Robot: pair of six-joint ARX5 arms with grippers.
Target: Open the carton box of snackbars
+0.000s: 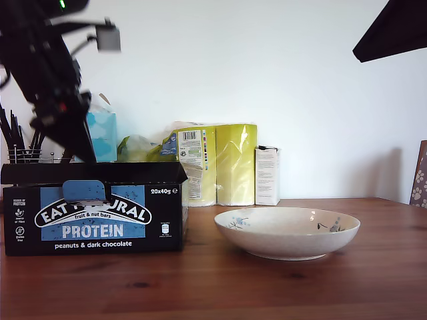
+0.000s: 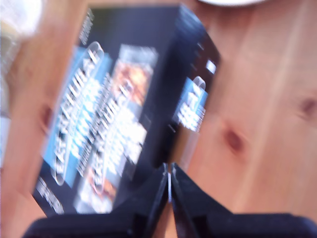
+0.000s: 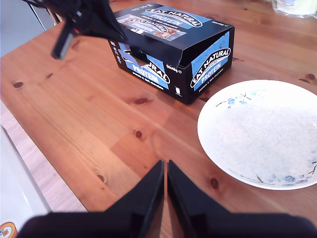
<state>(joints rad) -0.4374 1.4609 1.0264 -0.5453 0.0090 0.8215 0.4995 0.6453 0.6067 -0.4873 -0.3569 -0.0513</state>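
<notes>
Sitting on a brown wooden counter [image 1: 280, 287] with dark knots, the carton box [image 1: 100, 217] is at the exterior view's left, in front of a plain white wall [image 1: 280, 73]. Its lid is still down, and its blue tab [image 1: 83, 191] hangs over the front label.

A wide white bowl [image 1: 287, 231] with small blue flowers sits beside the box, toward the exterior view's right, not touching it. Behind them stand yellow-wrapped rolls [image 1: 223, 163], a small white carton [image 1: 267, 175], a blue tissue box [image 1: 102, 135] and a wire rack [image 1: 27, 155] with dark sticks in it.

My first end effector [image 2: 170, 181] is above the box, and its arm [image 1: 50, 80] hides part of the things behind. Its tips are pressed together with nothing between them. The first wrist view is blurry but shows the printed top of the box.

My second end effector [image 3: 165, 178] is over bare wood, near the bowl, tips also pressed together and empty. Its view clearly shows the side label [image 3: 210, 67] of the box.
</notes>
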